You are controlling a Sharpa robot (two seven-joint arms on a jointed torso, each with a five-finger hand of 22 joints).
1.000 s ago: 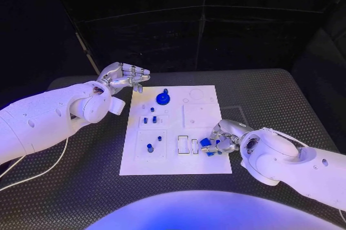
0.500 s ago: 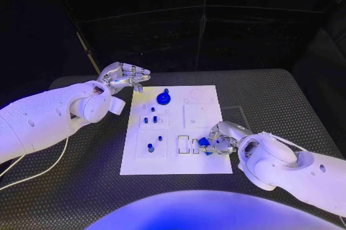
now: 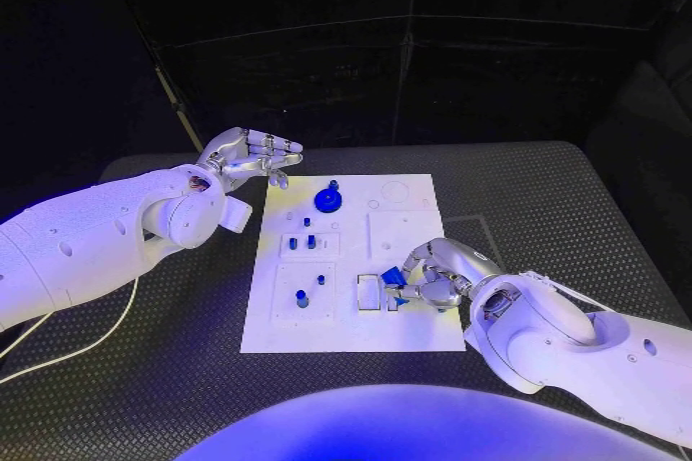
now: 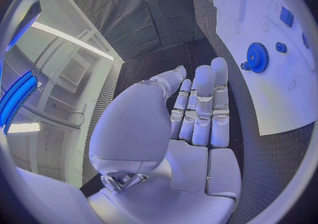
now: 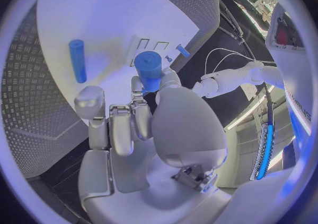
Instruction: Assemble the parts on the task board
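The right hand [image 3: 433, 278] pinches a small blue cylinder [image 5: 150, 71] between thumb and fingertips, low over the near right part of the task board [image 3: 421, 333]. It hangs just above the pair of rectangular slots [image 3: 378, 291] there. A second blue peg [image 5: 77, 60] lies loose on the board close by. The left hand [image 3: 248, 155] hovers beyond the board's far left corner, holding nothing, fingers close together and gently curled. Just beside it the blue gear [image 3: 329, 199] sits seated at the board's far end, and short blue pegs [image 3: 299, 242] stand in the left column.

This looks like the insertion step. To do it well, the right hand should bring the cylinder upright and square over its seat before lowering, then ease down without side pressure. Which recess it belongs in cannot be told. The fingers hide part of the target, so a slow descent is wise.
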